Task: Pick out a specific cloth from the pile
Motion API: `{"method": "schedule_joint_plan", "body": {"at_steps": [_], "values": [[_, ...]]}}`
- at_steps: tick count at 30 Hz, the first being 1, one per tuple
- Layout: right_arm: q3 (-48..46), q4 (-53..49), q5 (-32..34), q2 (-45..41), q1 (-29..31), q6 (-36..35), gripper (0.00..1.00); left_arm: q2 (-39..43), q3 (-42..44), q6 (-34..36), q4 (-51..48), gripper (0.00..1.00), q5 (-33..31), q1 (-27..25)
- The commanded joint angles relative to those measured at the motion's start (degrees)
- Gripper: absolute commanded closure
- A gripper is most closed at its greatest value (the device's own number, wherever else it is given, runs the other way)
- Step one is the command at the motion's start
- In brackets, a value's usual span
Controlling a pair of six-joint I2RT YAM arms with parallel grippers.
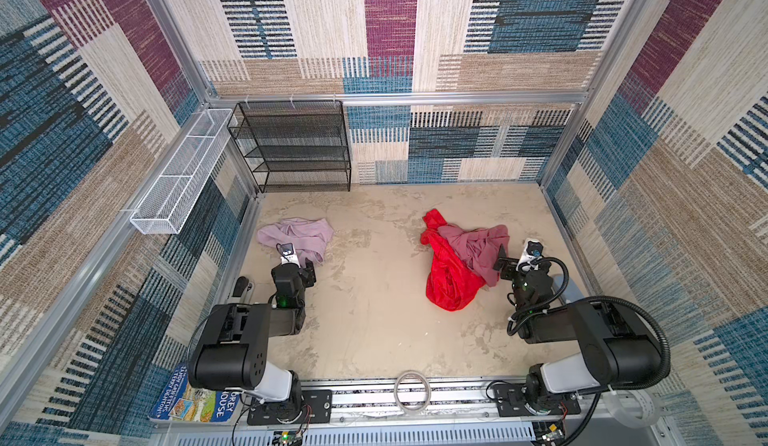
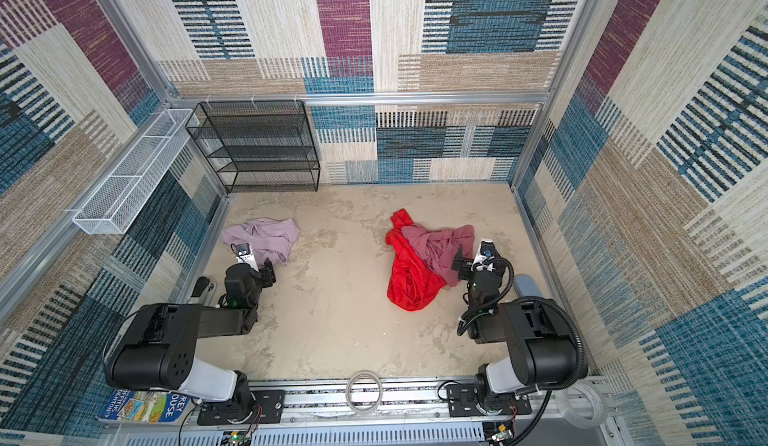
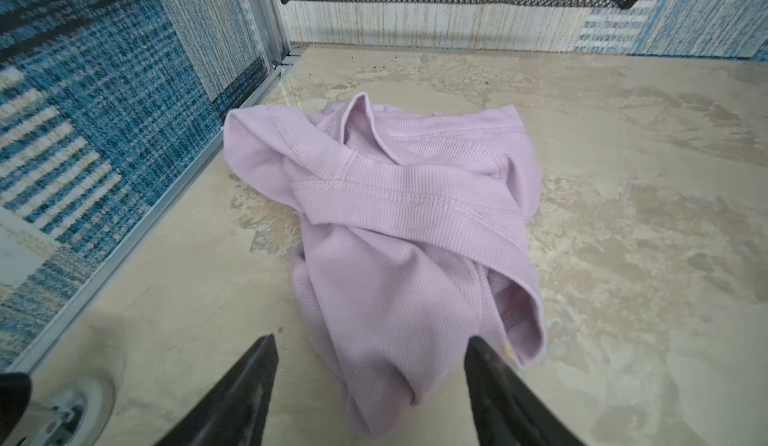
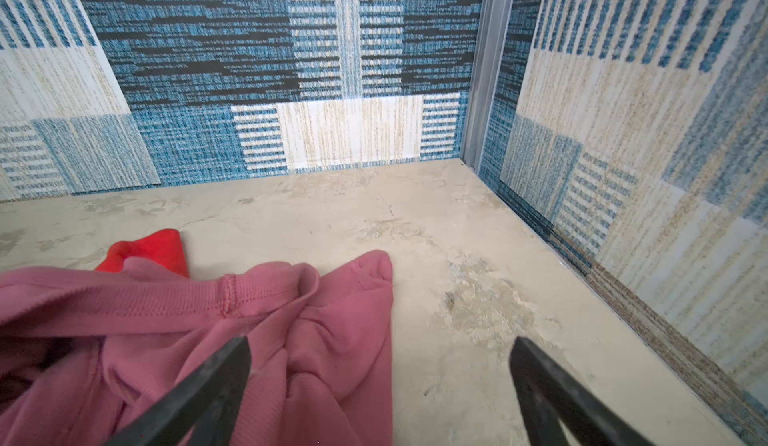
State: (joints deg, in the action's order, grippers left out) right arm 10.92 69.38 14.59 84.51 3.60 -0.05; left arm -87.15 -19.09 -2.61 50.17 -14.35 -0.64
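- On the left part of the tabletop, close to the side wall: the cloth, pale lilac and ribbed, crumpled in a loose heap, lying alone and well apart from the pile.
- Left gripper: low at the near edge of the cloth, fingers spread apart. In the left wrist view the cloth's near end lies between them. It is not pinched, and both fingertips hover clear of it.
- Pile: on the right part of the tabletop, made of two pieces.
- Red cloth: bright and shiny, underneath, reaching both toward the back wall and toward the arms.
- Mauve-rose cloth: darker and bunched, draped over the red one.
- Right gripper: at the right edge of the pile, jaws wide apart and holding nothing. One finger stands over the mauve-rose cloth, its partner over bare surface.
- Black mesh shelf: against the back wall, left of centre.
- White wire basket: hung on the left wall.
- Tape roll: on the front rail, between the arm bases.
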Motion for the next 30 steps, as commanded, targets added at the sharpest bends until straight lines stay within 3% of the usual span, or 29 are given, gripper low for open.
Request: {"method": "schedule_joint_plan", "body": {"at_steps": [1,5,6,8,30], "values": [[0.94,2.80,-2.33,0.55,-0.49,-0.47,0.00,0.31,-2.49,0.59,-0.48,0.25,3.08,0.42],[0.97,3.18,-5.93,2.39,-1.90,0.00,0.00,-0.61,-4.73,0.45,-3.04,0.24,4.19,1.08],[-0.36,8.96,-6.33,4.51,-2.26,-0.04,0.00,-0.74,-4.24,0.50,-1.66,0.23,4.39,1.12],[0.48,4.78,-6.91,3.11,-2.50,0.36,0.00,-0.64,-4.37,0.44,-2.34,0.23,4.49,1.14],[0.37,5.64,-6.86,3.60,-2.54,0.13,0.00,-0.73,-4.29,0.41,-1.99,0.26,4.31,1.13]]}}
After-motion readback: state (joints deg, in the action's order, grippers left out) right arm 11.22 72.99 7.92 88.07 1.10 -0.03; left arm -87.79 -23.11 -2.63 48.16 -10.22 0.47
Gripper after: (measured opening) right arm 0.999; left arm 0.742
